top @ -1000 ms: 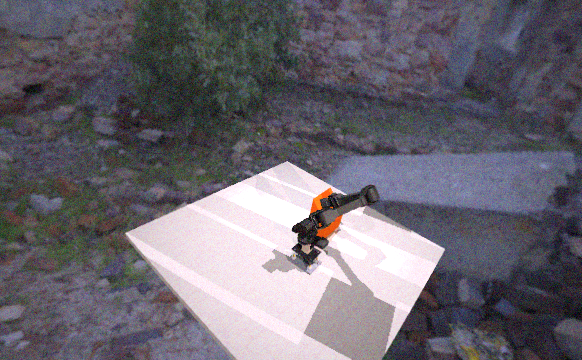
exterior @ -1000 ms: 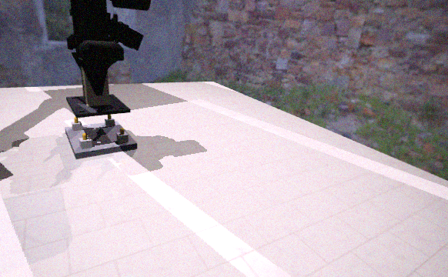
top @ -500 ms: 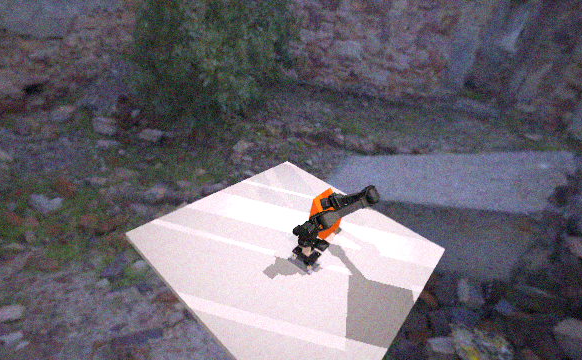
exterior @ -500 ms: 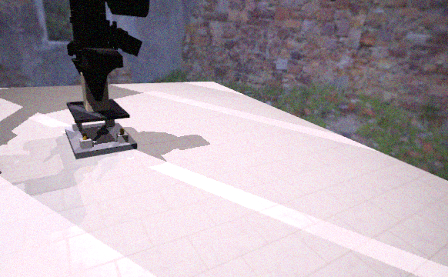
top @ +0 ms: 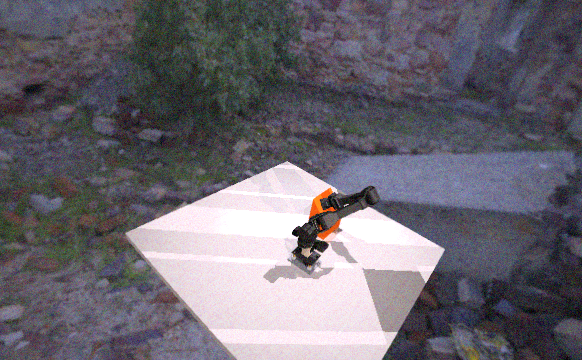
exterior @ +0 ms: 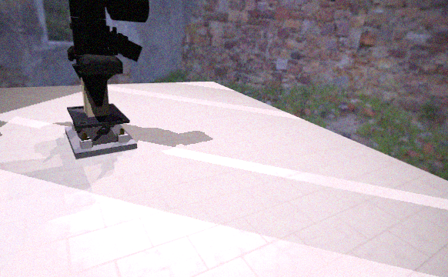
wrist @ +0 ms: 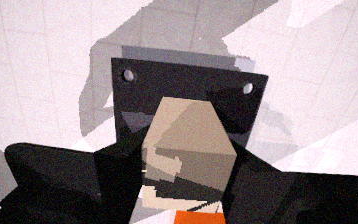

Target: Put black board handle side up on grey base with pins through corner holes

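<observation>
The black board hangs roughly level, handle side up, a little above the grey base. My gripper is shut on its tan square handle. In the exterior view the two near posts show with gold pins, their tops just below the board with a small gap. The far posts are hidden. In the wrist view two corner holes show pale light, with no pin clearly visible in them; the other two are hidden.
The pale table carries patches of shadow and bright light. The arm's orange mount stands behind the base in the top view, and the dark arm reaches over from it.
</observation>
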You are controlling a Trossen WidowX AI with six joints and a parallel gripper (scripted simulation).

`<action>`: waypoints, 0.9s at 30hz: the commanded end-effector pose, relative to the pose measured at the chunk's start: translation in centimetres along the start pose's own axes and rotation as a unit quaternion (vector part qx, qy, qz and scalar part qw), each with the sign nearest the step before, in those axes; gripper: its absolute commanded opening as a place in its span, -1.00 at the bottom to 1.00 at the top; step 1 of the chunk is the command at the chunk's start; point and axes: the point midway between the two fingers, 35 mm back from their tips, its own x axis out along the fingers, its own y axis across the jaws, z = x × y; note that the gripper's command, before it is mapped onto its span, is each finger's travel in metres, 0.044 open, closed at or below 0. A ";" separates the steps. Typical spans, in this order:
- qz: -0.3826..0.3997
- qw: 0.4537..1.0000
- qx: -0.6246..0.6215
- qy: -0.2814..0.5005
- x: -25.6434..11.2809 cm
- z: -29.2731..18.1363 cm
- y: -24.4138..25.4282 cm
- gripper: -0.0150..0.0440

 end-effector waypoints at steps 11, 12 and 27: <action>0.000 1.000 -0.001 0.000 0.5 0.0 0.1 -0.49; 0.000 1.000 -0.001 0.000 0.5 0.0 0.1 -0.49; 0.001 1.000 0.003 0.000 1.0 0.0 -0.1 -0.49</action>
